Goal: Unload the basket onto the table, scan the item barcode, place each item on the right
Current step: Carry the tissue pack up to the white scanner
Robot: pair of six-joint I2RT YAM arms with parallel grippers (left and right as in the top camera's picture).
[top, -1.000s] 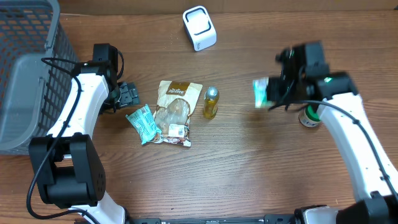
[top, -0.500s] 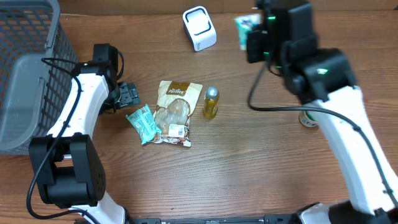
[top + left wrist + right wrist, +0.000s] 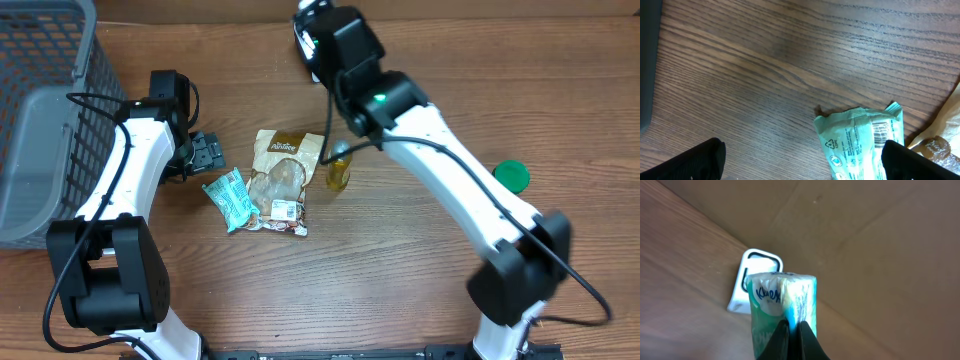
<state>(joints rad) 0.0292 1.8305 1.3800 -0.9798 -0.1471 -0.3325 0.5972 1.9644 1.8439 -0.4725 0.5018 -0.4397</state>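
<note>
Right wrist view: the right gripper (image 3: 792,339) is clamped on a Kleenex tissue pack (image 3: 782,300), held upright. Beyond it, at ten o'clock, sits the white scanner (image 3: 740,292). This looks like the presenting step. Next, the barcode must be turned toward the scanner's window. The left gripper (image 3: 207,153) idles, jaws wide apart.

Bright, even light falls from above on the brown wooden table (image 3: 400,290), leaving only soft, faint shadows. Its grain reads crisp overhead and at the left wrist; behind the close green-and-white tissue packet (image 3: 782,305) it blurs.
</note>
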